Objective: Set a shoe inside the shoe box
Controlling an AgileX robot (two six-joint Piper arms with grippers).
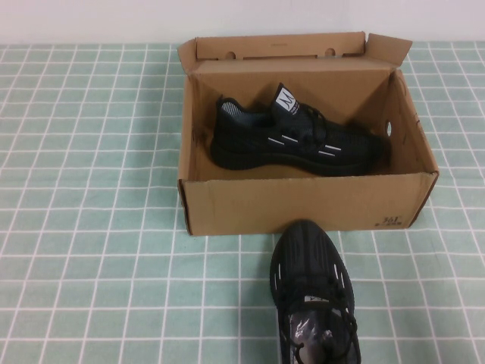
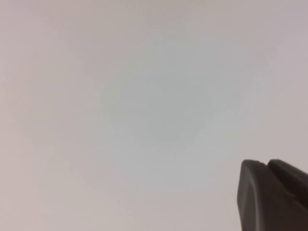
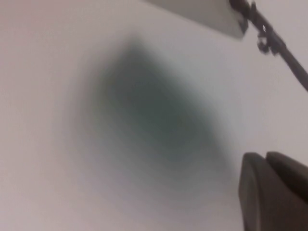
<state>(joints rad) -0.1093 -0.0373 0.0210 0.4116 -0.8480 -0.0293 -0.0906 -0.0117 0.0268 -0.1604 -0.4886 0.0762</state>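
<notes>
An open cardboard shoe box (image 1: 303, 203) stands at the middle back of the table. One black sneaker (image 1: 299, 138) lies on its side inside it, toe to the right. A second black sneaker (image 1: 312, 292) stands on the cloth just in front of the box, toe pointing at the box's front wall. Neither arm shows in the high view. My left gripper (image 2: 266, 163) is shut and empty, facing a blank pale surface. My right gripper (image 3: 264, 156) is shut and empty too, facing a pale surface with a blurred dark patch (image 3: 154, 110).
The table is covered with a green-and-white checked cloth (image 1: 91, 227). The box's lid flap (image 1: 280, 47) stands up at the back. In the right wrist view a pale panel (image 3: 202, 12) and a dark rod (image 3: 279, 45) show.
</notes>
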